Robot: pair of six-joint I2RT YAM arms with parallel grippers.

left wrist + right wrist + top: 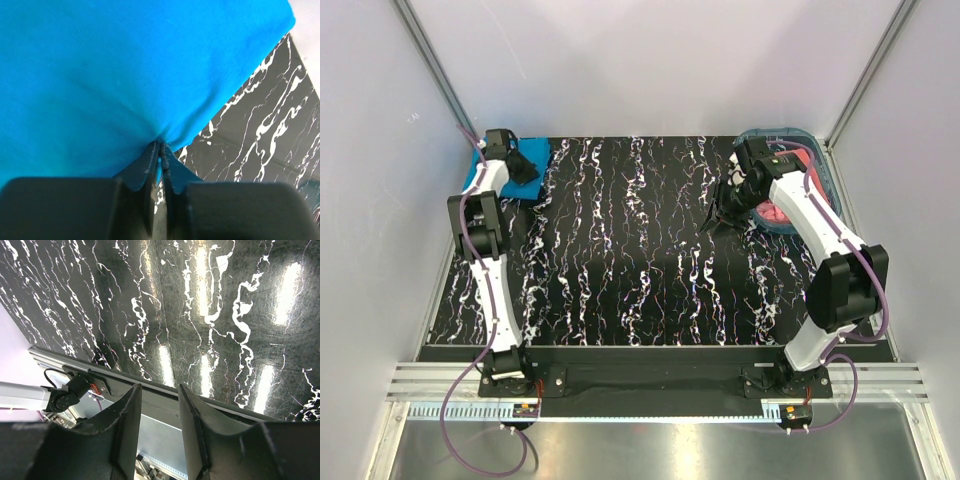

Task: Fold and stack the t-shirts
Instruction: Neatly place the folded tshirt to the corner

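At ten o'clock on the desk (640, 260), the turquoise t-shirt (538, 152) lies light and limp. It will likely sag, so it is best pinched at a hem or shoulder seam. The left gripper (160, 146) is almost closed, nipping a puckered fold. At two o'clock the pink t-shirt (775, 212) sits in the basket (770, 131). The right gripper (160, 389) hangs half open, empty.

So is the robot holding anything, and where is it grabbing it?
The left gripper pinches the turquoise-blue t-shirt at its edge, where the cloth puckers. The right gripper is open, holding nothing.
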